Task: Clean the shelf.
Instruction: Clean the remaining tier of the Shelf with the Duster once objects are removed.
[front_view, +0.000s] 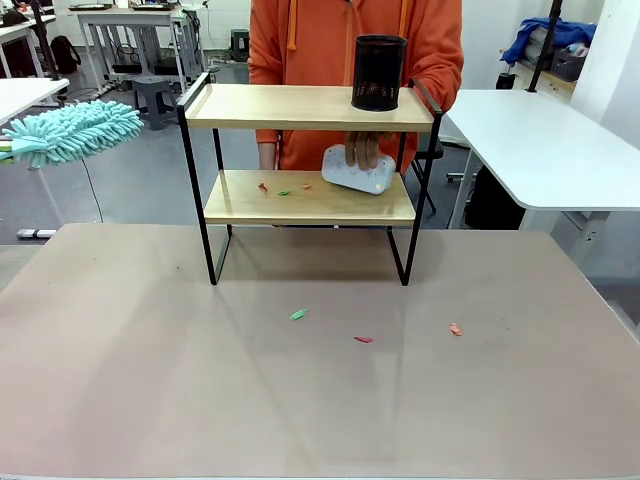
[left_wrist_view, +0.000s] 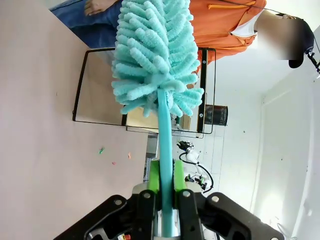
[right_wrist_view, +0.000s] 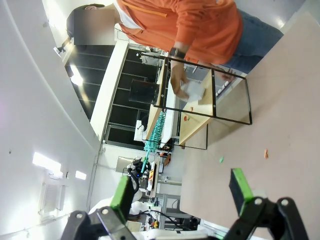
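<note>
Two tiers of light wood wait for a sweep: the shelf (front_view: 300, 107) stands by the middle of the table's (front_view: 120, 380) far edge, its boards running left to right along that edge. The left gripper (left_wrist_view: 166, 176) is clamped on the handle of a teal duster (front_view: 75, 132), whose head hangs beyond the table's far left corner, well apart from the shelf's left end and at a height between the two boards. The duster's long axis points roughly toward the shelf, in line with the boards, so the coming move looks like a rightward reach by the left arm, the nearer one and the one with the tool. The raised black rail (front_view: 193, 88) at the top board's left end stands between head and board and would likely have to be cleared from above. The right gripper (right_wrist_view: 181, 186) hangs with its jaws wide and nothing between them, well back from the shelf. From the far side a person's hand (front_view: 365, 150) holds a white object (front_view: 358, 175) on the lower board, right of a few coloured scraps (front_view: 263, 186); a black mesh cup (front_view: 379, 72) sits at the top board's right end.
</note>
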